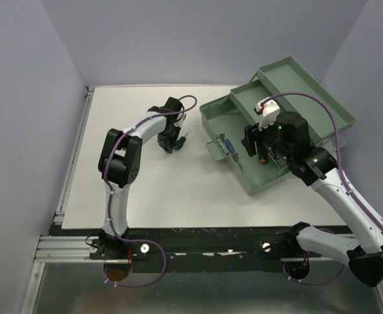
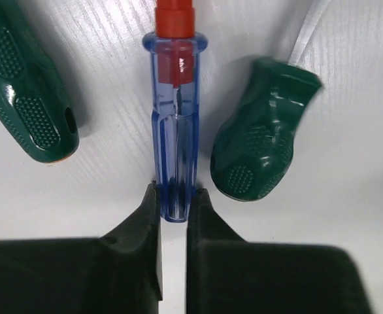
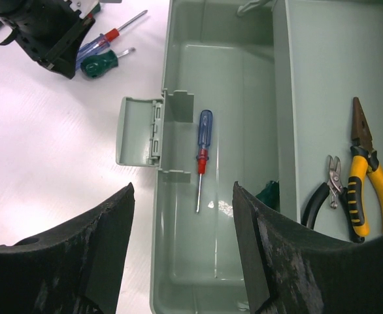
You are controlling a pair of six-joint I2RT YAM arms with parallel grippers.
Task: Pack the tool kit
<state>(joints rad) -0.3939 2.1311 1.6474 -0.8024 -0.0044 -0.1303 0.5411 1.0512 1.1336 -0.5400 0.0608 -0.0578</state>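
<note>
On the white table, my left gripper [image 2: 175, 199] is shut on the butt end of a blue-handled screwdriver [image 2: 175, 144] with a red collar, one finger on each side. A green-handled screwdriver [image 2: 28, 98] lies to its left and another [image 2: 260, 140] to its right. In the top view this gripper [image 1: 172, 145] is left of the open grey-green toolbox [image 1: 212, 127]. My right gripper [image 3: 183, 216] hangs open above the box's deep compartment, empty. A second blue-handled screwdriver [image 3: 203, 147] lies in that compartment. Yellow-black pliers [image 3: 365, 176] rest in the raised tray.
Small black-handled cutters [image 3: 329, 190] lie beside the pliers. A green handle [image 3: 268, 194] peeks out under the tray. The box's latch flap [image 3: 139, 131] sticks out to the left over the table. The folded-out trays [image 1: 309, 91] extend to the back right.
</note>
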